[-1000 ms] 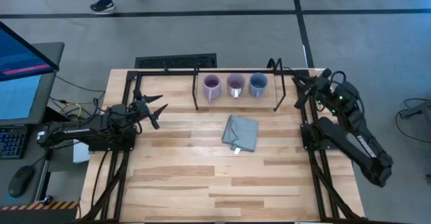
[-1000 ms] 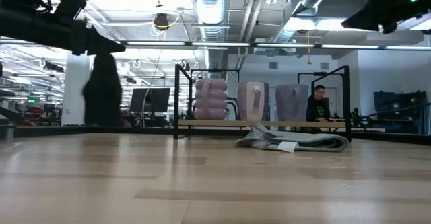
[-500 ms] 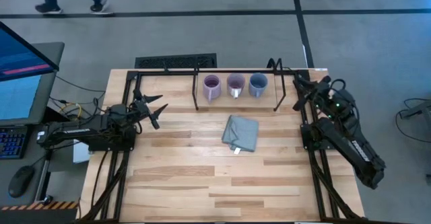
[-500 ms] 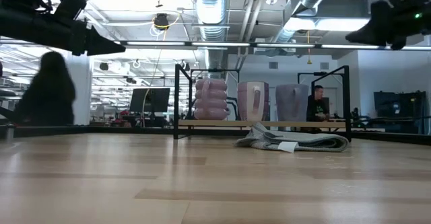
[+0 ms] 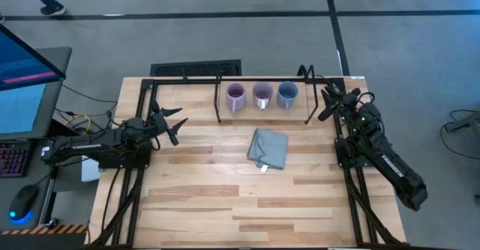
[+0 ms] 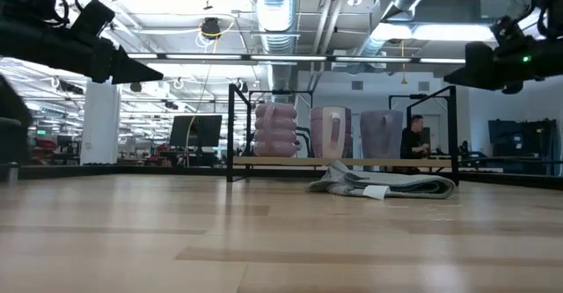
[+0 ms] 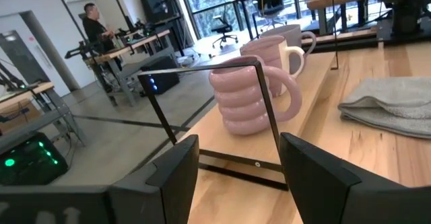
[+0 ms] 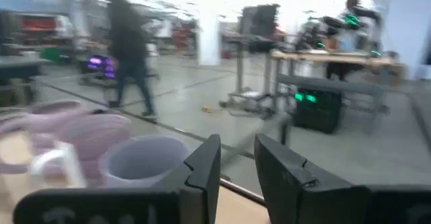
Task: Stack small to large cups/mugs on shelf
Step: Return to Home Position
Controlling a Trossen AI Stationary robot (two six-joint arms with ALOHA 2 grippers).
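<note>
Both pincers are empty. The right pincer [image 5: 327, 103] hangs over the right edge of the tabletop [image 5: 225, 197], its fingers [image 8: 202, 170] parted by only a narrow gap with nothing between them. The left pincer [image 5: 178, 124] hovers over the left side of the wood, fingers spread wide and pointing across toward the shelf.

The shelf [image 6: 230, 133], a low frame of thin black rods, stands near the far edge between the two pincers. Its right end is just beside the right pincer, and its left end is well apart from the left pincer.

A grey folded cloth [image 5: 268, 149] lies flat on the wood on the near side of the shelf, between the pincers and somewhat closer to the right one.

Three mugs stand upright in a row inside the shelf frame. The deeper purple mug [image 5: 236, 97], ribbed on its sides, is the one nearest the left pincer. The pale lavender mug [image 5: 262, 95] sits in the middle, showing a white handle. The blue-grey mug [image 5: 287, 94] is at the end nearest the right pincer, and shows close ahead of that pincer's fingers in the right wrist view.
</note>
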